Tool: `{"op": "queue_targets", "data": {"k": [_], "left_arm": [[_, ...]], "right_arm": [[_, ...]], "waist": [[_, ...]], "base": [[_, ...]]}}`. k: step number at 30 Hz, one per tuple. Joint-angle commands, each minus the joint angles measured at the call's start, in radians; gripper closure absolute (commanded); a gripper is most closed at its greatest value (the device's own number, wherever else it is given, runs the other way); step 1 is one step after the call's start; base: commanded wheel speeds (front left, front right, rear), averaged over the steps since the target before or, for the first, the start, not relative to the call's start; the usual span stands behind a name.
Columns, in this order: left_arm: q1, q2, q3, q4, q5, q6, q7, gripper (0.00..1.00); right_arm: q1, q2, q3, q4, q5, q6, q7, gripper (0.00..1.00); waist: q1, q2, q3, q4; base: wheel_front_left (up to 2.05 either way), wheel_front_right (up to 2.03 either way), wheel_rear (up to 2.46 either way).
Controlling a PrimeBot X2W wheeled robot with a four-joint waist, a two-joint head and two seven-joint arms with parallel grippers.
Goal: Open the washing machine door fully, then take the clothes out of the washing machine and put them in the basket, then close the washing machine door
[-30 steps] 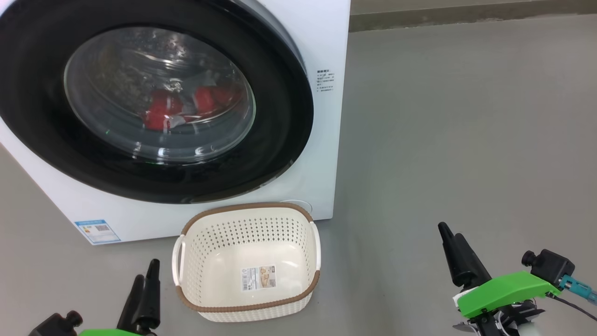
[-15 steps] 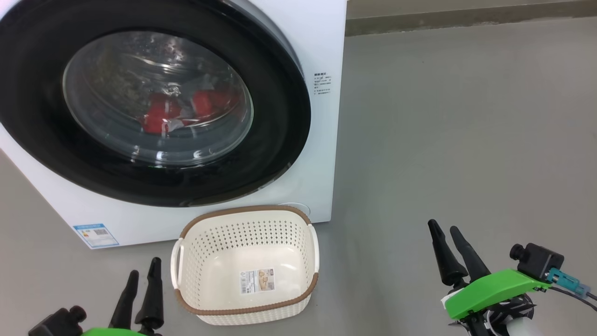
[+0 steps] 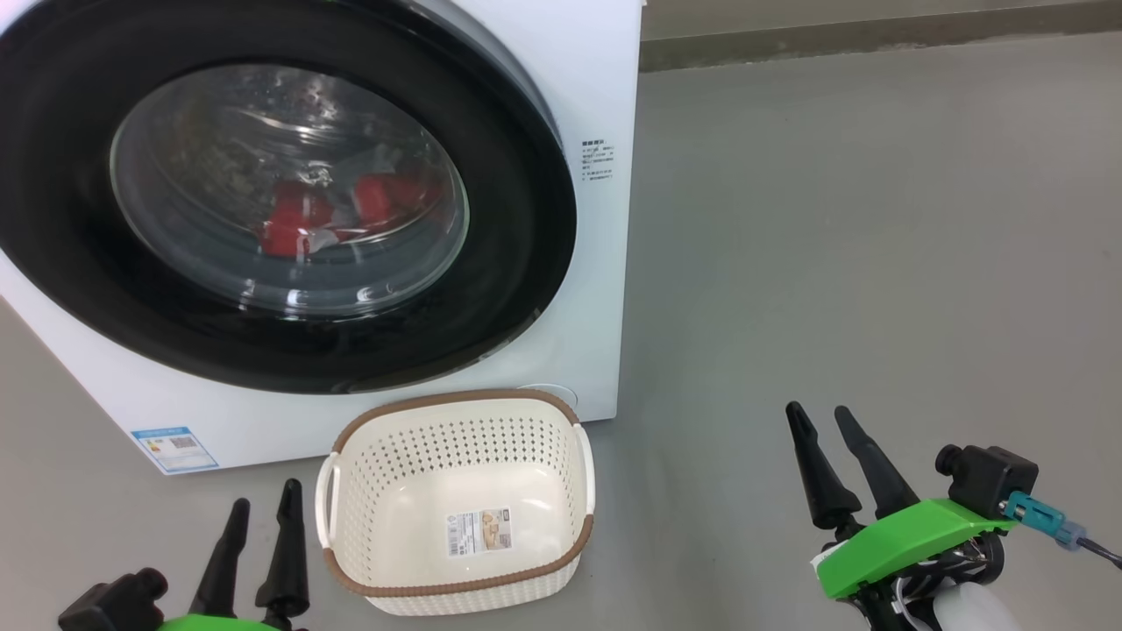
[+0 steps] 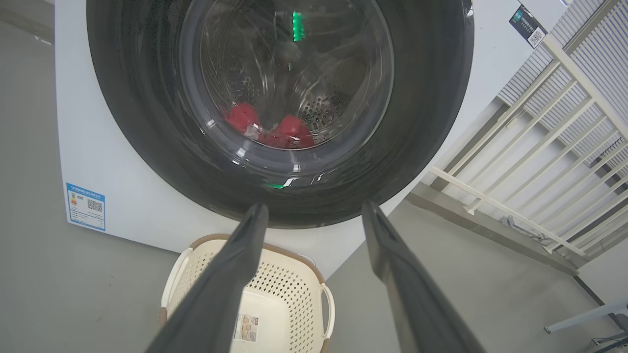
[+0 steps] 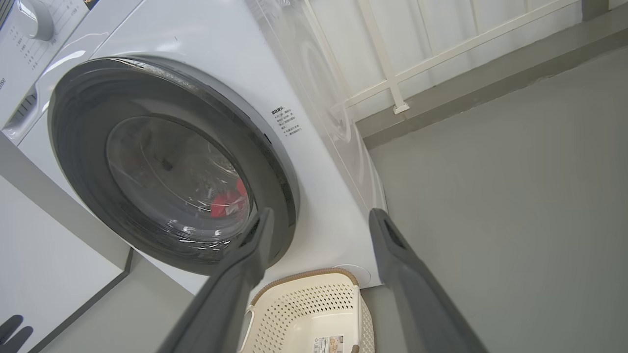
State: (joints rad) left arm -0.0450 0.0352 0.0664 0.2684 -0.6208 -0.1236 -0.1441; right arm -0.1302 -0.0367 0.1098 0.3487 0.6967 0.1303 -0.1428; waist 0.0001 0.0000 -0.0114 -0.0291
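Gradually, the right claw (image 3: 818, 410), wide open and empty like the left claw (image 3: 266, 493), is nearing the still-shut washing machine door (image 3: 517, 219).

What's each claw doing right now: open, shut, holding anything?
Left claw: open, holding nothing.
Right claw: open, holding nothing.

Bright, even light leaves only faint shadows on the floor (image 3: 833, 219). White glints speckle the washing machine door (image 3: 289, 188). The wrist views bow straight lines near their edges, and the near fingers (image 4: 216, 294) look soft.
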Motion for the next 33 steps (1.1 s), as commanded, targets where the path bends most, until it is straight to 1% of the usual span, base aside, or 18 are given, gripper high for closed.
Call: {"op": "queue_targets", "data": {"k": [1, 20, 33], "left_arm": [[-0.034, 0.016, 0.029, -0.03, 0.029, -0.005, -0.014, 0.0], [-0.052, 0.022, 0.035, -0.042, 0.243, -0.006, -0.07, 0.0], [-0.062, 0.037, 0.032, -0.034, 0.378, -0.007, -0.108, 0.0]], "right_arm": [[-0.06, -0.009, 0.021, -0.029, -0.031, 0.0, -0.016, 0.0], [-0.086, -0.011, 0.06, -0.027, -0.234, 0.0, -0.071, 0.0], [-0.1, -0.013, 0.074, -0.025, -0.369, 0.0, -0.11, 0.0]], "waist": [[0.0, 0.0, 0.001, -0.001], [0.0, 0.0, 0.011, -0.005], [0.0, 0.0, 0.006, -0.001]], "base": [[0.0, 0.0, 0.0], [0.0, 0.0, 0.0], [0.0, 0.0, 0.0]]}}
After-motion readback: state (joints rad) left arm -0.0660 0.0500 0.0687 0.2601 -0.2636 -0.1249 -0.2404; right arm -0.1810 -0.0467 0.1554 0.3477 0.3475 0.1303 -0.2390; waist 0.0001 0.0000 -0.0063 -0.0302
